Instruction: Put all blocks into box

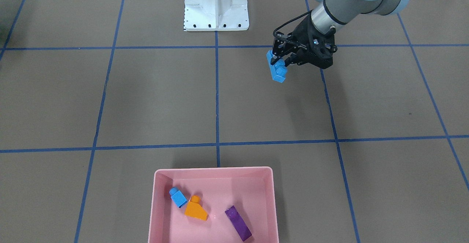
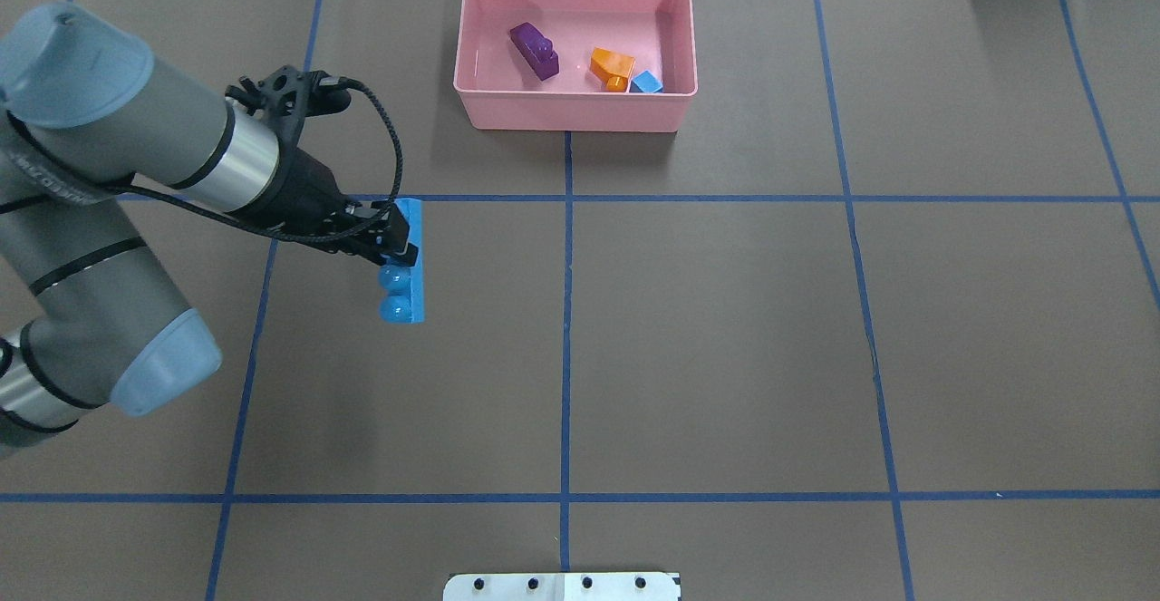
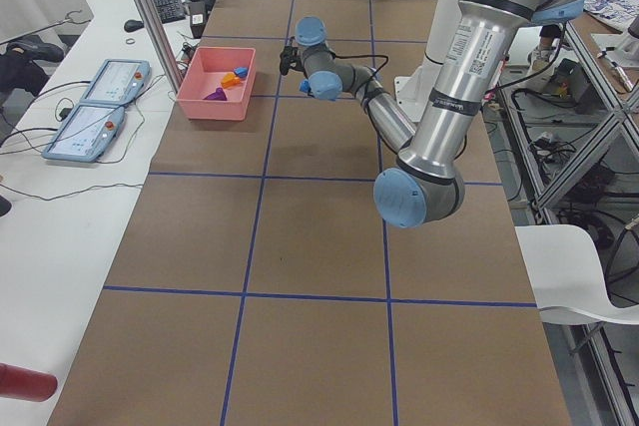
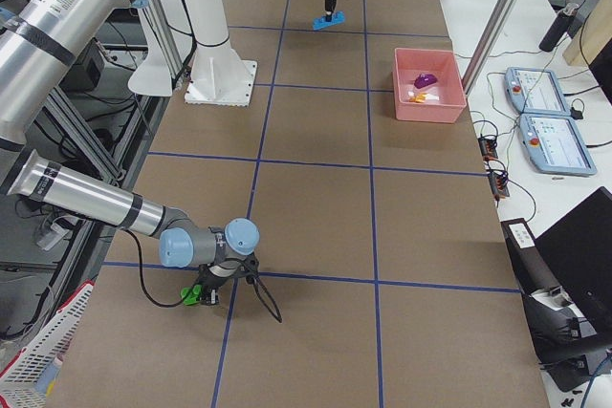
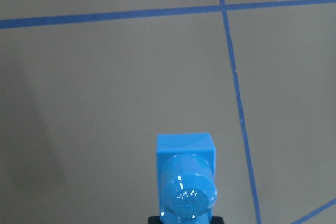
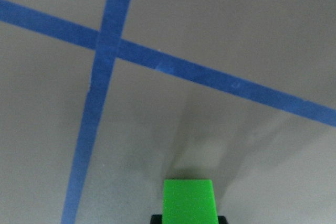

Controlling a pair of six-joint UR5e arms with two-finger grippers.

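Brown table: five blocks, one box.

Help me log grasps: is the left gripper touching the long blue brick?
Touching. The overhead view shows the left gripper clamped on the long blue brick.

long blue block: mid part under left claw fingers in overhead view; wrist cam shows only one end + one stud, rest cut at btm edge.
left claw: wrist cam gets just a black sliver at btm edge.
green block: lower part cut at btm edge, studs not seen; tiny in side views.
right claw: too small in side view, only a black sliver in wrist cam; it grips green block.
box: one end cut by front view's btm edge.
pedestal base: mostly cut off at overhead btm edge.
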